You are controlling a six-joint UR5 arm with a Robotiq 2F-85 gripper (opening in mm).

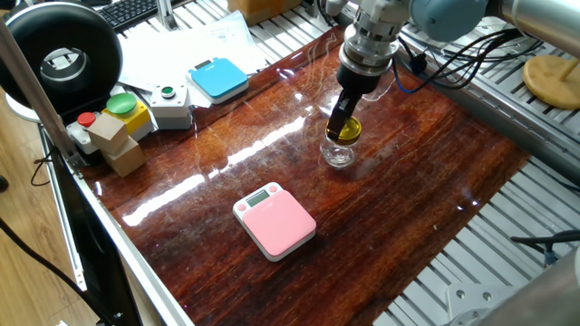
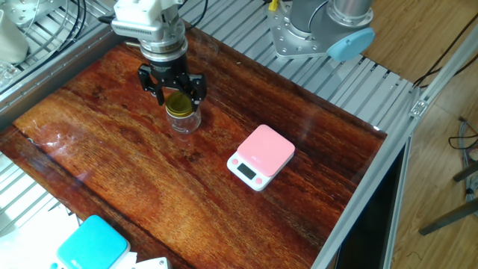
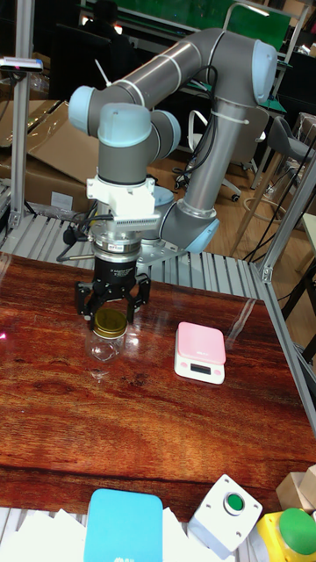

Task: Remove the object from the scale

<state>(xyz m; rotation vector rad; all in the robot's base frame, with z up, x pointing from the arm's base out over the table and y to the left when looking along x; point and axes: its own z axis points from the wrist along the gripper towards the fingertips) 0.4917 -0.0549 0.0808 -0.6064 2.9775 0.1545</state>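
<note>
On the dark red wooden tabletop (image 2: pixel 112 149) the small clear glass jar (image 1: pixel 338 152) with its yellow-gold lid (image 2: pixel 179 104) stands upright on the bare wood, well apart from the pink scale (image 2: pixel 261 155), which lies flat with nothing on it and its grey display (image 1: pixel 262 196) turned toward the tabletop's edge. The pincer (image 3: pixel 111 310) hangs straight down over the jar, its two black fingers (image 2: pixel 153 84) spread to either side of the lid; in the other fixed view and the tall fixed view a narrow gap shows between each finger and the lid's rim, so the pincer stands open around the lid and is not pinching it. In the one fixed view the near finger partly covers the lid, and whether it touches there cannot be told. The jar's glass body (image 3: pixel 106 347) sits below the fingertips, resting on the wood. Beyond the tabletop's far edge in the one fixed view lies a blue square scale (image 1: pixel 218 79) on white papers (image 1: pixel 172 50), beside a white box with a green button (image 1: pixel 169 102) and a yellow box with a green knob (image 1: pixel 124 109).
</note>
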